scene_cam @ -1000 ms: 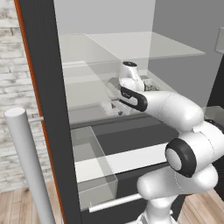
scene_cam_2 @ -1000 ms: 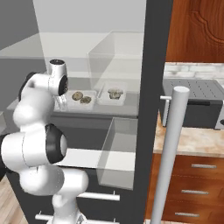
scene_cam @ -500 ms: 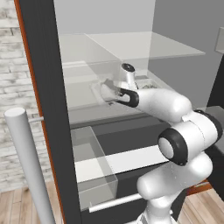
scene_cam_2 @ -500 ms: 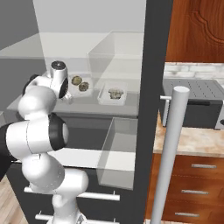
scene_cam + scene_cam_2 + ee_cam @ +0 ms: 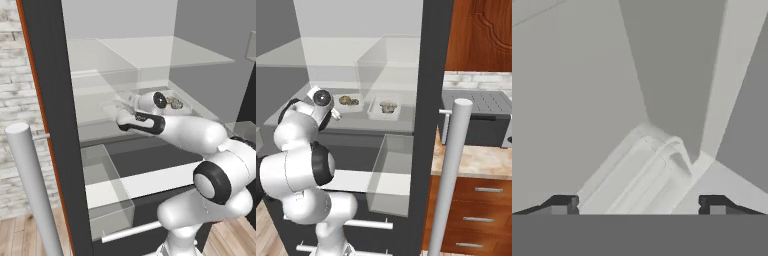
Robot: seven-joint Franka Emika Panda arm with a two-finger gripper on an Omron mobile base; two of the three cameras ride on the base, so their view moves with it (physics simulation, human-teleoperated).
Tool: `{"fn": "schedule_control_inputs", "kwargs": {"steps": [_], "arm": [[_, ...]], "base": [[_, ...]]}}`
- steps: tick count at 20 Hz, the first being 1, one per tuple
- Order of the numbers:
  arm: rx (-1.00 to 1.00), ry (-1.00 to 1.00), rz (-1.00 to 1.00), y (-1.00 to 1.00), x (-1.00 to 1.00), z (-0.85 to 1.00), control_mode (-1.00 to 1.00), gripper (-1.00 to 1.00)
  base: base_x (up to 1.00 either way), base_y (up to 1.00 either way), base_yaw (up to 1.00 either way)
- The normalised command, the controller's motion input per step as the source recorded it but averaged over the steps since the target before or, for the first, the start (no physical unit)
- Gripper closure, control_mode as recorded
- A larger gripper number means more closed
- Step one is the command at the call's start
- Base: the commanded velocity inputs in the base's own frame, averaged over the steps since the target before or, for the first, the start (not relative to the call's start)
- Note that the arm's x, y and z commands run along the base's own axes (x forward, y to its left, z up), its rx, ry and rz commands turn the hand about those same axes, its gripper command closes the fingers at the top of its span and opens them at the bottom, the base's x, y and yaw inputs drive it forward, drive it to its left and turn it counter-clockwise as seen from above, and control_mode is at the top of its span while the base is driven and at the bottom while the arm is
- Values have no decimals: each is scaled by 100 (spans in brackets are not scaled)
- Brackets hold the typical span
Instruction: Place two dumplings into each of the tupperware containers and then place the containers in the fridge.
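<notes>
Pincer [image 5: 637,205] spread wide; arm reaching into fridge [image 5: 50,100] shelf

The white Franka arm with dark joints [image 5: 190,134] is reaching forward and leftward, its forearm lying nearly level. The two-finger gripper [image 5: 639,204] is standing with jaws spread wide, holding nothing.

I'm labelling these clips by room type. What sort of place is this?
Most likely a home kitchen. The arm reaches into an open fridge with glass shelves and clear drawers, two containers of dumplings sit on a shelf, and wooden cabinets stand beside a stone counter.
</notes>
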Motion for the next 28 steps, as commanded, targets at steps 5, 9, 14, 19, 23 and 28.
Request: {"fn": "schedule_control_inputs", "kwargs": {"steps": [5,9,14,19,23,28], "arm": [[-8,-17,0,-23,-93,98,-100,-100],[-38,-2,-44,0,-84,68,-100,-100],[-30,3,-61,-19,-49,42,-100,-100],[0,0,-1,-97,-100,73,-100,-100],[7,9,0,-99,-100,34,-100,-100],[-2,16,0,-92,-100,-51,-100,-100]], "base": [[0,0,0],[0,0,0],[0,0,0],[0,0,0],[0,0,0],[0,0,0]]}}
